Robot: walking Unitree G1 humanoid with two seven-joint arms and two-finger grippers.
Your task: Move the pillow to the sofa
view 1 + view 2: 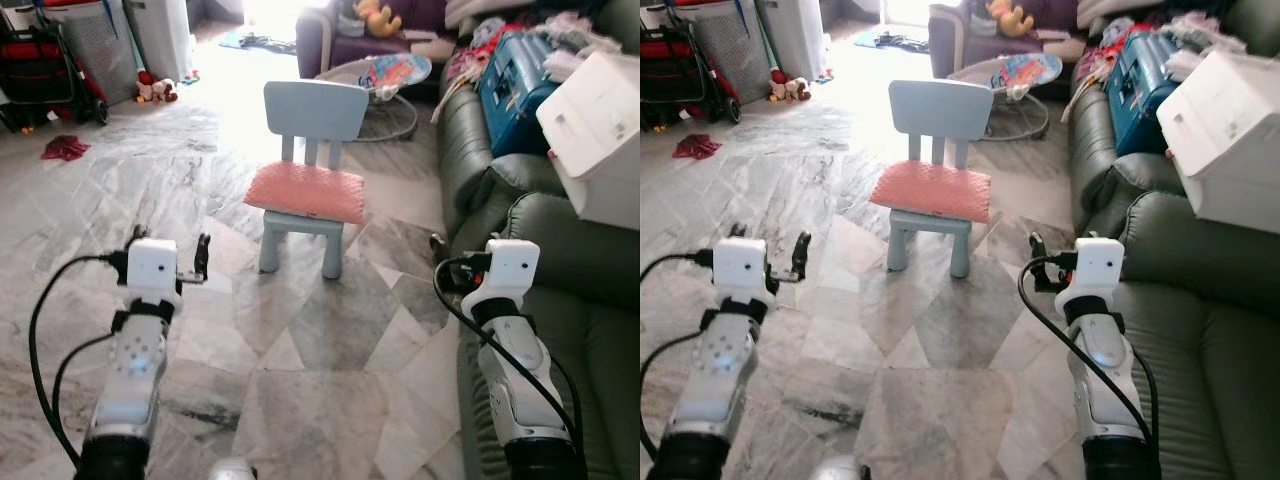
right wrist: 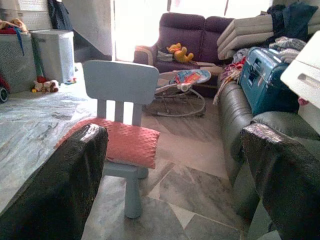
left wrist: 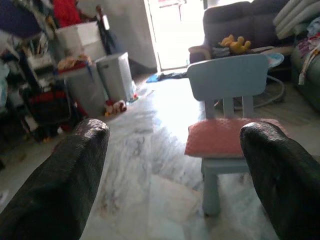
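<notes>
A salmon-pink pillow [image 1: 305,192] lies flat on the seat of a small light-blue child's chair [image 1: 315,108] standing on the marble floor ahead of me. The dark green leather sofa [image 1: 560,250] runs along my right side. My left gripper [image 1: 170,247] is raised over the floor, short of the chair and to its left, open and empty. My right gripper [image 1: 470,250] is held up beside the sofa's front edge, also open with nothing in it. The pillow [image 3: 230,136] appears between the spread fingers in the left wrist view, and the pillow [image 2: 127,141] likewise in the right wrist view.
A white box [image 1: 600,135] and a blue case [image 1: 515,75] lie on the sofa among clothes. Behind the chair are a baby bouncer [image 1: 395,80] and a purple sofa [image 1: 340,40]. At far left stand a stroller [image 1: 40,70] and bins [image 1: 95,45]; a red cloth [image 1: 65,148] lies on the floor.
</notes>
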